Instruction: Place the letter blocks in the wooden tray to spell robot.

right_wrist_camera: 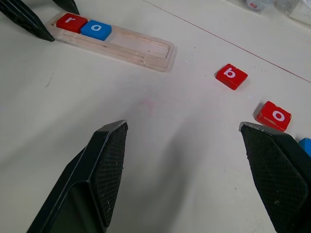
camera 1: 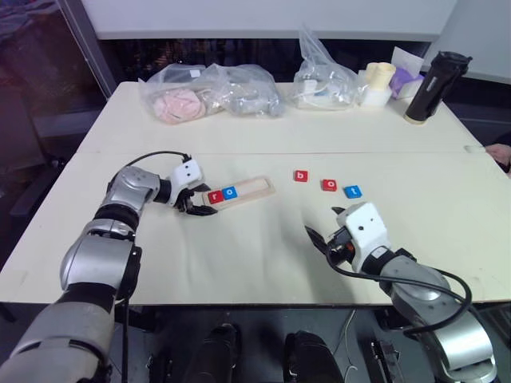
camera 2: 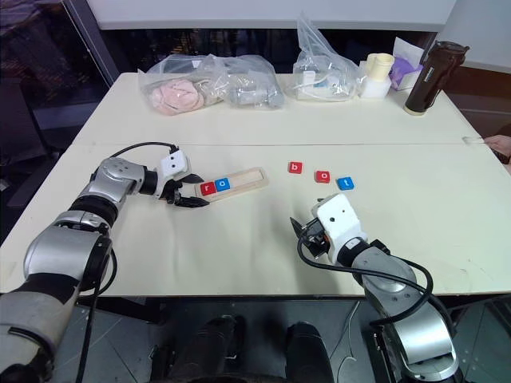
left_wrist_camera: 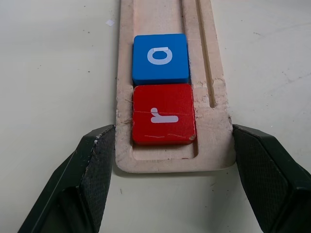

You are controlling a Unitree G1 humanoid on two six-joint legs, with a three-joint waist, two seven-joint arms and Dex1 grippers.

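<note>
Wooden tray [left_wrist_camera: 165,162] pinched across near end by left gripper [camera 1: 198,209]; red r tile [left_wrist_camera: 164,114] and blue o tile [left_wrist_camera: 160,57] seated just ahead of fingertips. Right gripper [right_wrist_camera: 182,125] spread, empty. Red b tile [right_wrist_camera: 232,76], red o tile [right_wrist_camera: 274,115] and blue t tile [camera 1: 353,191] loose beyond it. Tiles likely light, rigid, slick: pinch opposite edges.

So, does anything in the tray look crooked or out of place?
Nothing stands out. The red r block and the blue o block lie flat and square at one end of the wooden tray, touching each other. The b, the red o and the t lie flat on the table.
</note>
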